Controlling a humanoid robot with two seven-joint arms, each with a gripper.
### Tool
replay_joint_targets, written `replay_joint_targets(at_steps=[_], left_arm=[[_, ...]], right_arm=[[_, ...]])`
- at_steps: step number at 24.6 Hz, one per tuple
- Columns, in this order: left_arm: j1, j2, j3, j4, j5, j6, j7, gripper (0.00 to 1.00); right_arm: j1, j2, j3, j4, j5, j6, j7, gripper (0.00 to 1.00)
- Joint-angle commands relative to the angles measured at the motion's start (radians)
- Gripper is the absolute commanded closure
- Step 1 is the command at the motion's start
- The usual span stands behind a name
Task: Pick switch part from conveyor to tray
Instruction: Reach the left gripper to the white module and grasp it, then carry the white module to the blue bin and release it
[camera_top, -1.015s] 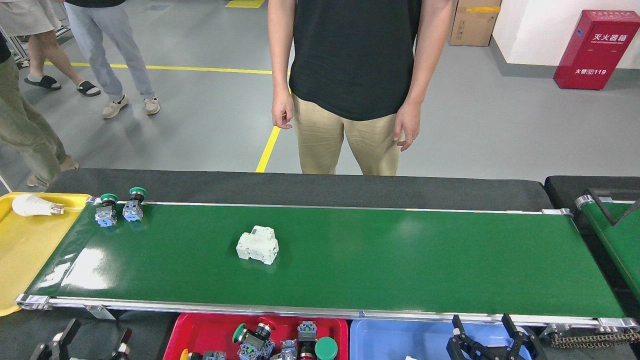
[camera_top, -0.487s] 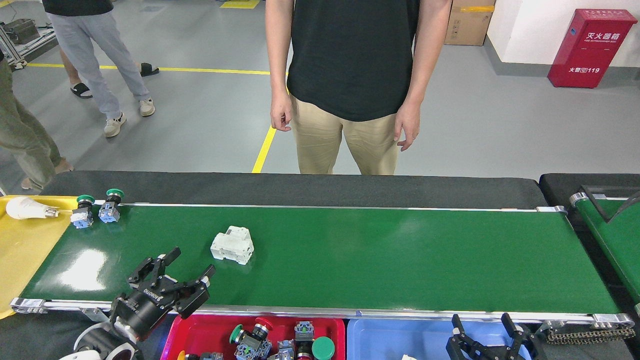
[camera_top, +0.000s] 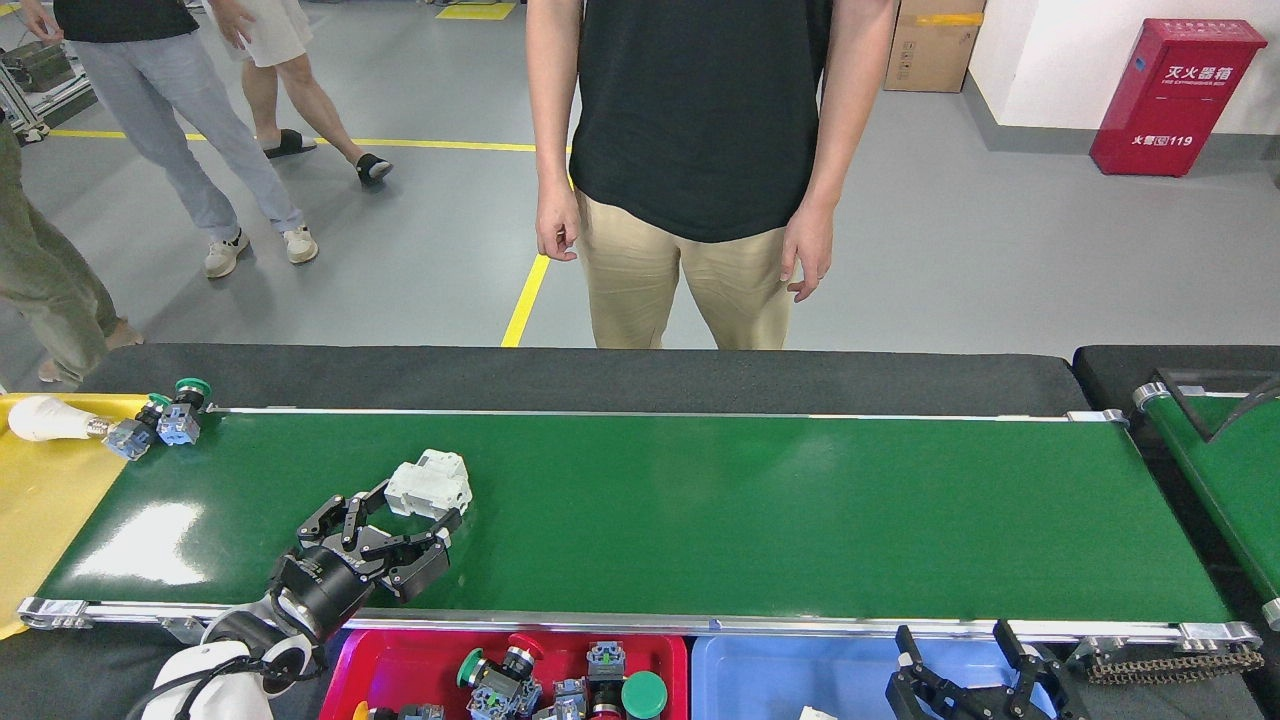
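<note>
Down front, the red tray (camera_top: 400, 665) already holds a pile of push-button parts, and the right gripper (camera_top: 965, 665) sits spread over the blue bin (camera_top: 800, 670). On the conveyor (camera_top: 700, 510), the left gripper (camera_top: 415, 510) has its fingers spread around a chunky white switch part (camera_top: 430, 482), blocky moulded plastic, lying left of centre. Farther back, a person (camera_top: 700, 150) stands behind the belt.

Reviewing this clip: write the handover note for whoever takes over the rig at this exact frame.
Left gripper: open, fingers around the white switch part on the conveyor, not yet closed or lifted.
Right gripper: open, empty, idle over the blue bin.
Red tray at the near edge already holds several push-button parts.
Two green-capped buttons sit at the belt's left end by the yellow tray.
Left: close, lift, place in red tray.
</note>
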Motion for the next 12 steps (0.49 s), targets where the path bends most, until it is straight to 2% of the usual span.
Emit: replay_joint_targets(at_steps=[1,4,5,6,7,8,9,12], left_arm=[[-0.018,0.000,-0.006,-0.006,-0.002,0.068,0.009,0.01],[-0.018,-0.006,-0.062,-0.006,-0.001,0.245,0.018,0.04],[-0.018,-0.006,-0.083,-0.007,-0.001,0.297,0.021,0.20],[-0.018,-0.003,-0.100,-0.012,0.001,0.329,0.035,0.48],[-0.016,-0.002,-0.105,-0.017,0.002,0.340,0.054,0.72],[-0.015,-0.003,-0.100,-0.029,0.005,0.340,0.069,0.89],[-0.009,-0.003,-0.100,-0.059,0.008,0.337,0.072,0.92],[0.066,-0.006,-0.106,-0.230,0.045,0.309,0.069,0.92]], right_arm=[[-0.011,-0.004,-0.003,-0.014,-0.002,-0.003,-0.009,0.00],[-0.023,-0.005,-0.003,-0.013,-0.002,-0.003,-0.008,0.00],[-0.025,-0.004,-0.003,-0.014,-0.002,-0.003,-0.008,0.00],[-0.027,-0.004,-0.003,-0.014,-0.002,-0.003,-0.006,0.00],[-0.028,-0.002,-0.003,-0.014,-0.002,-0.003,-0.006,0.00],[-0.028,-0.002,-0.003,-0.014,-0.002,-0.003,-0.006,0.00],[-0.028,-0.002,-0.003,-0.014,-0.002,-0.003,-0.005,0.00],[-0.028,-0.002,-0.005,-0.014,-0.002,-0.003,-0.005,0.00]])
